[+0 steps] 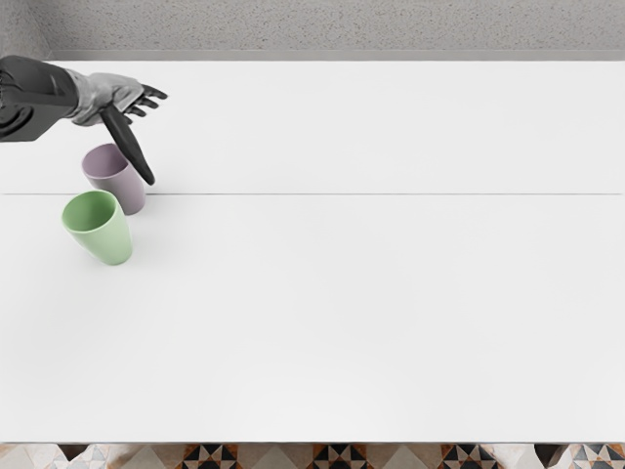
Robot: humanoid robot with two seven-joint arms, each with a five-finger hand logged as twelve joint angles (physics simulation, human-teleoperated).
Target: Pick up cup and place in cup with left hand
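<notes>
My left hand [146, 137] reaches in from the upper left, its fingers spread and holding nothing. Its long dark thumb slants down in front of the right side of a purple cup [123, 188]. Whether the thumb touches that cup, I cannot tell. The purple cup stands upright below the hand. Just in front of it stands a green cup [109, 238], also upright, overlapping the purple cup's lower left in view; I cannot tell if the two touch.
Both cups stand on a white table [371, 293] near its left side. A thin seam runs across the tabletop, passing behind the cups. A grey speckled surface [332, 27] lies beyond the far edge, and patterned floor tiles [339, 456] show below the near edge.
</notes>
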